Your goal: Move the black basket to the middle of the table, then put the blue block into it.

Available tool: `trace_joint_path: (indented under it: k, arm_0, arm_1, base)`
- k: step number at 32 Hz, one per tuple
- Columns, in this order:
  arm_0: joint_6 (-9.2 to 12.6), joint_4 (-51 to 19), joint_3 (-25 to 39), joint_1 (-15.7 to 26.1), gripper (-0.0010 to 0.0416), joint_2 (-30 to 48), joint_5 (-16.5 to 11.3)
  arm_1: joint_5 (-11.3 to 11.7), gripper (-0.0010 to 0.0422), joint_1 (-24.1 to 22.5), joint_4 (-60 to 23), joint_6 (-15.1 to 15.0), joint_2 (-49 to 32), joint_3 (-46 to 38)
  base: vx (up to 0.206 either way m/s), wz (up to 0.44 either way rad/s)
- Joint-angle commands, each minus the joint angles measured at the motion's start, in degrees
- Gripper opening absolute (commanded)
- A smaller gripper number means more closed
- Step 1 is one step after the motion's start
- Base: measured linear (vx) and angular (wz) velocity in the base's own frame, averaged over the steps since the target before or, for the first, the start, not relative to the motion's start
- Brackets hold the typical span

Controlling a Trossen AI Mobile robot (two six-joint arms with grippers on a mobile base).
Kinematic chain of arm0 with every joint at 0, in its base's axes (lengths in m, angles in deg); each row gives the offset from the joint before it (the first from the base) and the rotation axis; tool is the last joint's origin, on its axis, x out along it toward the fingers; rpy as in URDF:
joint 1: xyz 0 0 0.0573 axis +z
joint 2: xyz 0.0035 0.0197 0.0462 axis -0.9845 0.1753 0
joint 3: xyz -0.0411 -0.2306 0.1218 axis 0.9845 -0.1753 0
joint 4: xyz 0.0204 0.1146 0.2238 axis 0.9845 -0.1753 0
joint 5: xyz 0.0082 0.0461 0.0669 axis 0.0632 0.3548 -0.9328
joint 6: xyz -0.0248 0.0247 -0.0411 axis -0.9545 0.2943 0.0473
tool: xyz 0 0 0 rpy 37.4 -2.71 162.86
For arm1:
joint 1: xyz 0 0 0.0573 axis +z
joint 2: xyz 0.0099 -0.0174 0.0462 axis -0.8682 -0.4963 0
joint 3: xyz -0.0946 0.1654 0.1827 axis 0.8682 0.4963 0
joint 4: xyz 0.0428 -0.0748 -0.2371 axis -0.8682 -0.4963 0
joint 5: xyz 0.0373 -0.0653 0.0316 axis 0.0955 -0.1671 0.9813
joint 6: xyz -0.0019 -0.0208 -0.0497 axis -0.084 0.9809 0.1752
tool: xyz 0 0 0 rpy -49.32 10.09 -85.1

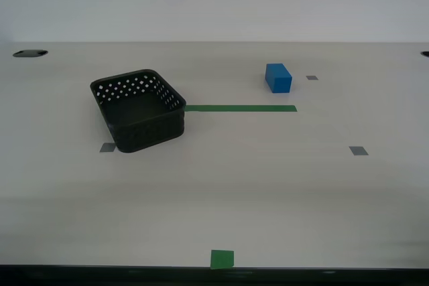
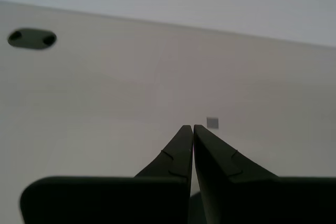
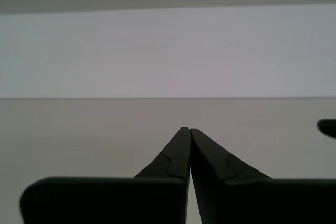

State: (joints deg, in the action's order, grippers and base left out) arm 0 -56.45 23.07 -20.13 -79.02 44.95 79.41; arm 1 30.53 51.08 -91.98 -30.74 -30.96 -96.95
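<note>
My first claw (image 3: 185, 129) has its two dark fingers (image 3: 176, 153) pressed together at the tips, with nothing between them. It hangs above the table (image 3: 79, 140), pointing out across the bare top toward the far edge. My second claw (image 2: 188, 127) is closed the same way, tips meeting and empty, also held above the table and aimed across it. Of the arms, only the tip of one claw shows in the exterior view, so their pose beyond the fingers cannot be told.
</note>
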Motion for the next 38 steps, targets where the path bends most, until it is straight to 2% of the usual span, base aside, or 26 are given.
trace_joint_path:
  k: [1, 4, 8, 13, 14, 16, 17, 19, 22, 23, 24, 28, 30, 33, 36, 38]
  arm_0:
    - [0.0, -8.5, 5.2, 0.0, 0.0001, 4.6, -0.2]
    - [-0.1, -12.0, 7.5, 0.1, 0.0, 9.4, -0.2]
    - [-0.4, -12.0, 6.4, 0.2, 0.0, 12.5, -0.2]
    - [-0.5, -11.8, 3.8, 0.3, 0.0001, 14.5, -0.1]
    - [-0.5, -11.1, 3.1, 0.3, 0.0, 14.6, -0.2]
    - [-0.4, -10.4, 2.9, 0.3, 0.0001, 14.6, -0.2]
    - [-0.4, -9.5, 2.9, 0.3, 0.0, 14.6, -0.2]
    - [-0.4, -8.4, 2.9, 0.3, 0.0, 14.6, -0.2]
    - [-0.4, -6.8, 2.9, 0.3, 0.0, 14.6, -0.2]
    - [-0.4, -6.7, 2.9, 0.3, 0.0001, 14.6, -0.2]
    - [-0.4, -6.4, 2.9, 0.3, 0.0, 14.6, -0.2]
    - [-0.4, -6.0, 2.9, 0.3, 0.0, 14.6, -0.2]
    - [-0.4, -5.8, 2.9, 0.3, 0.0001, 14.6, -0.2]
    - [-0.4, -5.8, 2.9, 0.3, 0.0, 14.6, -0.2]
    - [-0.3, -5.7, 2.9, 0.3, 0.0, 14.6, -0.2]
    - [-0.4, -5.6, 2.9, 0.3, 0.0001, 14.6, -0.2]
  arm_1:
    - [0.0, 0.0, -0.7, -10.0, 2.3, -5.7, -4.0]
    - [-1.2, 0.0, -0.7, -17.4, 2.7, -11.6, -6.1]
    - [-1.1, 0.0, -0.7, -19.0, 3.0, -15.0, -5.6]
    - [-1.2, 0.0, -0.7, -19.2, 6.1, -16.6, -5.4]
    - [-3.0, 0.0, -0.7, -19.2, 6.8, -16.9, -4.9]
    - [-4.4, 0.0, -0.7, -19.0, 7.9, -16.9, -3.7]
    - [-5.6, 0.0, -0.7, -18.1, 9.4, -16.9, -2.1]
    - [-6.5, 0.0, -0.7, -17.1, 12.0, -16.9, -0.1]
    - [-11.2, 0.0001, -0.7, -13.2, 15.4, -16.9, 4.2]
    - [-11.9, 0.0003, -0.7, -12.2, 16.3, -16.9, 5.1]
    - [-13.5, 0.0013, -0.7, -10.7, 18.3, -16.9, 6.8]
    - [-13.6, 0.0066, -1.0, -8.4, 19.6, -16.9, 8.8]
    - [-13.6, 0.0109, -1.1, -7.5, 20.6, -16.9, 9.3]
    - [-13.5, 0.0175, -1.5, -5.5, 20.7, -16.9, 10.2]
    - [-14.2, 0.0243, -2.6, -3.3, 21.8, -20.0, 10.3]
    - [-14.3, 0.0263, -3.4, -3.1, 22.2, -23.3, 9.9]
  base:
    - [0.0, 0.0]
    - [0.0, 0.0]
    - [0.0, 0.0]
    - [0.0, 0.0]
    - [0.0, 0.0]
    - [0.0, 0.0]
    - [0.0, 0.0]
    - [0.0, 0.0]
    - [0.0, 0.0]
    - [0.0, 0.0]
    - [0.0, 0.0]
    - [0.0, 0.0]
    - [0.0, 0.0]
    - [0.0, 0.0]
    - [0.0, 0.0]
    - [0.0, 0.0]
